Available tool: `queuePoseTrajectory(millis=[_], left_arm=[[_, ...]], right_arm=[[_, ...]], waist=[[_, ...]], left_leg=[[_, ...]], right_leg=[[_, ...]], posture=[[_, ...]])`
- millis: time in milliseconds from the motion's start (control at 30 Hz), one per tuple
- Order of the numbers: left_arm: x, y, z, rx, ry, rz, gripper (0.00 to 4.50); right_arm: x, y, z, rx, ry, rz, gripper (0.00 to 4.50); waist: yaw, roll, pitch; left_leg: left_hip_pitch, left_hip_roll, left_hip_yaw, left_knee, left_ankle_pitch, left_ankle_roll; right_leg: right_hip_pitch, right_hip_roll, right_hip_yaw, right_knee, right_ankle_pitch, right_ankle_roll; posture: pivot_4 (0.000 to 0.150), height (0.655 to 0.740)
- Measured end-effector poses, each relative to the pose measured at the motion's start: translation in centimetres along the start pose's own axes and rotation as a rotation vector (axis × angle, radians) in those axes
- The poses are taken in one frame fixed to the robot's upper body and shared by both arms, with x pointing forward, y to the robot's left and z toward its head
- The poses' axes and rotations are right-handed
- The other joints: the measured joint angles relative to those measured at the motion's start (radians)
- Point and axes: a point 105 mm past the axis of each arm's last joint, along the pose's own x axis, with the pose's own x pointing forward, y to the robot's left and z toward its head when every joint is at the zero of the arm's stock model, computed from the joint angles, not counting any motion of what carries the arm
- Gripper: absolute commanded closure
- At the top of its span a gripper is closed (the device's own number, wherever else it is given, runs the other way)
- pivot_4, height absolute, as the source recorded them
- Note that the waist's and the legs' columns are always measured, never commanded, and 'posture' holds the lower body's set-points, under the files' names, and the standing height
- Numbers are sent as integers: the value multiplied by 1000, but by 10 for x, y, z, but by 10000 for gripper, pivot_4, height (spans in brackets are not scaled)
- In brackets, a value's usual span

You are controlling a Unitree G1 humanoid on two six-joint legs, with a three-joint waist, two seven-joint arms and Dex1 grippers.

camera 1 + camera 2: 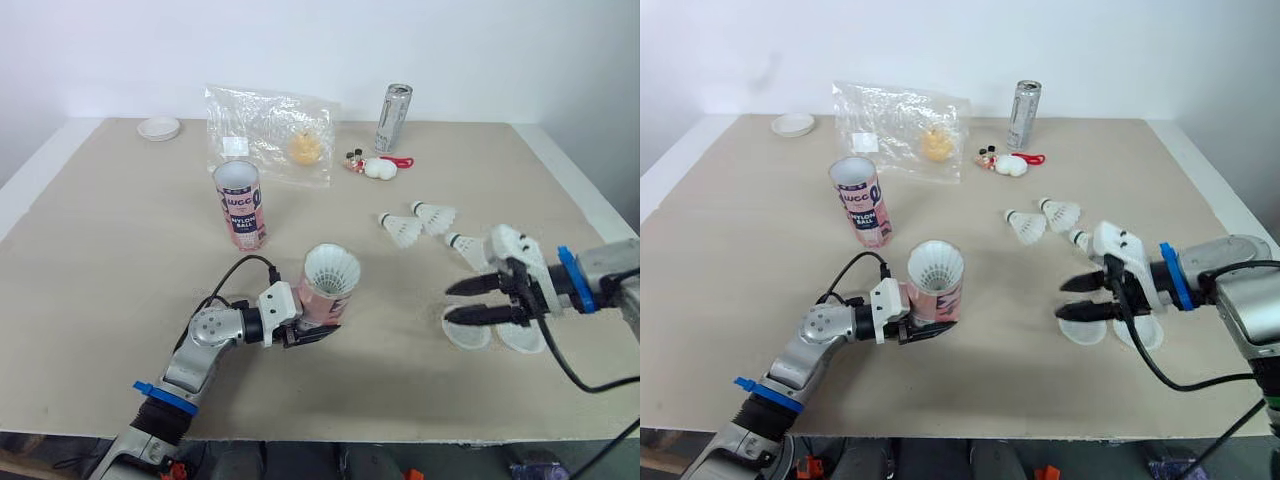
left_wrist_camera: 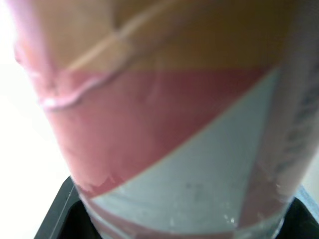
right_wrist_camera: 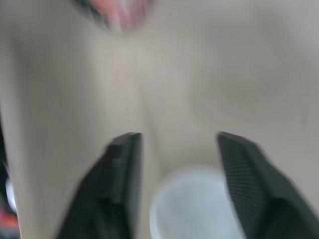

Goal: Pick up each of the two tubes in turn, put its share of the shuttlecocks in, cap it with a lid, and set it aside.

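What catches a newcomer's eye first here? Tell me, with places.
The left claw grips a pink tube tilted near the front of the table, a white shuttlecock in its mouth. On the right, the open right claw hovers over two white lids, with three loose shuttlecocks lying just beyond.

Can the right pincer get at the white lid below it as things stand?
Probably yes. The right pincer is open directly over the lid, nothing between them; the second lid lies beside it, and the loose shuttlecocks sit farther back.
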Motion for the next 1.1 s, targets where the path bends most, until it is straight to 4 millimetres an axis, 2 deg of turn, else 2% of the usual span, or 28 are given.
queuePoseTrajectory(millis=[233, 400, 600, 767, 800, 833, 933, 967, 1000, 1067, 1100], left_arm=[[4, -3, 3, -12, -34, 6, 17454], [3, -4, -3, -58, -20, 8, 17454], [2, -5, -4, -52, -11, -1, 17454], [1, -4, -5, -42, 2, -3, 17454], [1, -4, -5, -40, 5, -3, 17454], [1, -4, -5, -38, 6, -3, 17454], [1, -3, -5, -37, 8, -3, 17454], [1, -3, -5, -36, 9, -3, 17454], [1, -3, -5, -35, 9, -3, 17454], [1, -3, -6, -35, 11, -1, 17454], [1, -3, -6, -34, 12, -1, 17454]], right_arm=[[-3, -20, -9, -43, 98, -68, 1147], [-4, -35, -13, -64, 149, -105, 1147], [-1, -39, -19, -72, 180, -97, 1147], [10, -37, -19, -90, 188, -71, 1147], [11, -36, -19, -93, 191, -67, 6409], [13, -36, -19, -97, 193, -64, 8545], [16, -36, -21, -116, 208, -58, 21938], [17, -36, -22, -125, 217, -56, 28217], [17, -36, -23, -128, 221, -56, 29765], [18, -34, -26, -132, 231, -44, 39547], [17, -34, -26, -136, 232, -43, 42435]], waist=[[2, 1, 0], [2, 1, 0], [1, 2, -1], [1, 2, -1], [1, 2, -1], [1, 2, -1], [1, 2, -1], [1, 2, -1], [1, 2, -1], [1, 2, -1], [1, 2, -1]], left_leg=[[0, 0, 1, 0, 0, 0], [0, 0, 0, -1, 0, 0], [1, 0, 0, -2, 0, 0], [2, 0, 0, -1, 0, -1], [2, 0, 0, -1, 0, 0], [2, 0, 0, -1, 0, 0], [2, 0, 0, -1, 0, 0], [2, 0, 0, -1, 0, 0], [2, 0, 0, -1, 0, -1], [2, 0, 0, -1, 0, 0], [2, 0, 0, -1, 0, 0]], right_leg=[[0, 0, 1, -1, 1, 2], [0, 0, 0, -1, 1, 3], [0, 0, 1, -1, 1, 3], [1, 0, 1, -1, 1, 3], [1, 0, 1, -1, 1, 3], [1, 0, 1, -1, 1, 3], [1, 0, 1, -1, 1, 3], [1, 0, 1, -1, 1, 3], [1, 0, 1, -1, 1, 3], [1, 0, 1, -1, 1, 3], [1, 0, 1, -1, 1, 3]], posture=[[1500, 7400], [1500, 7400], [1500, 7400], [1500, 7400], [1500, 7400], [1500, 7400], [1500, 7400], [1500, 7400], [1500, 7400], [1500, 7400], [1500, 7400]])
